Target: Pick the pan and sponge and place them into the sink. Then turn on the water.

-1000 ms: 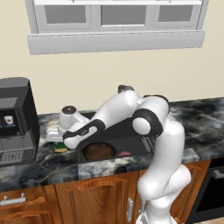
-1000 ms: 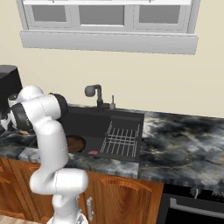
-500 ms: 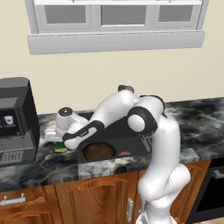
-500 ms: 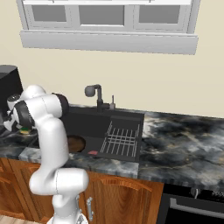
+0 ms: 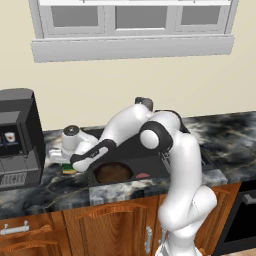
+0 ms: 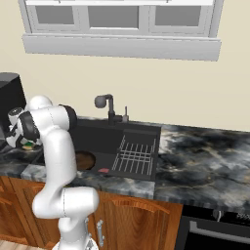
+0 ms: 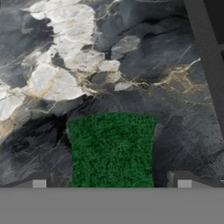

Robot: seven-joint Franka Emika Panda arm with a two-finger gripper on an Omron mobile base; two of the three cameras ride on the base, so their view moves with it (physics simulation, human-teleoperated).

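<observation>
The claw hung released over the sponge, its two tips standing either side of the green top. We saw the sponge lying on the marbled bench left of the sink, in which the pan already sat.

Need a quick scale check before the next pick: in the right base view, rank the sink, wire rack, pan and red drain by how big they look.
1. sink, the whole black basin
2. wire rack, covering its right part
3. pan, partly hidden by the arm, so likely larger than it appears
4. red drain, a tiny patch
</observation>
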